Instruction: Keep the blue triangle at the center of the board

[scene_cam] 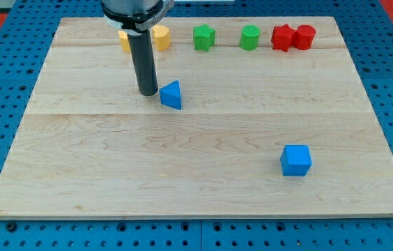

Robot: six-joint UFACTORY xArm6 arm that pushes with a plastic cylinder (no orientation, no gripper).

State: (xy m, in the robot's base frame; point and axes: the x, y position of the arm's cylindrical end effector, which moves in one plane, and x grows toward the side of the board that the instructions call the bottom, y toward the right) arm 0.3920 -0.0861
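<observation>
The blue triangle (171, 95) lies on the wooden board (196, 153), above and left of the board's middle. My tip (148, 92) rests on the board just to the triangle's left, touching or nearly touching its left side. The rod rises straight up from there to the view's top edge.
A blue cube (295, 160) sits at the lower right. Along the top edge stand two yellow blocks (160, 37), one partly hidden behind the rod, a green star-like block (203, 37), a green cylinder (249, 37), a red star-like block (282, 37) and a red cylinder (304, 36).
</observation>
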